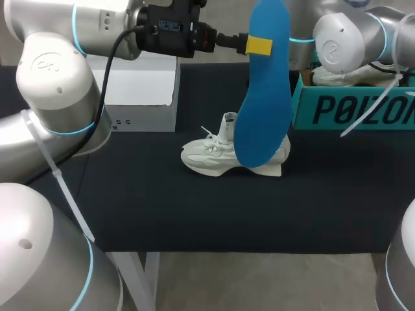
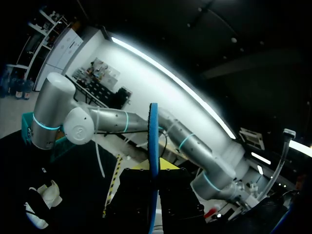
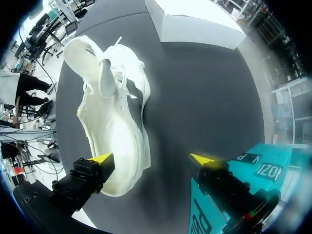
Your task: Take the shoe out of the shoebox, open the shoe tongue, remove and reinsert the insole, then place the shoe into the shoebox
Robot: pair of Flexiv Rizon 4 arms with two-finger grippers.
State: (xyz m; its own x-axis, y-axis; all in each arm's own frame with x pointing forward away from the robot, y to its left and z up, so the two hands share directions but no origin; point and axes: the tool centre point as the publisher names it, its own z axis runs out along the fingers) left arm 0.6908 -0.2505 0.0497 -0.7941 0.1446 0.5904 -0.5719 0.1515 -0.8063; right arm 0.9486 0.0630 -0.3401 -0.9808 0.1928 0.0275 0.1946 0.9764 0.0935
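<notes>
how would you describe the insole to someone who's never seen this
On the black table, find the white shoe in the middle. Over it hangs the insole, held near its top by the left gripper. It is the only flat, bright blue, foot-shaped thing; the box beside it is teal.

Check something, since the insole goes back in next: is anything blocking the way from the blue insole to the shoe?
Nothing visible does. The left claw holds the insole up beside the shoe; the open right claw sits at one end of the shoe.
</notes>
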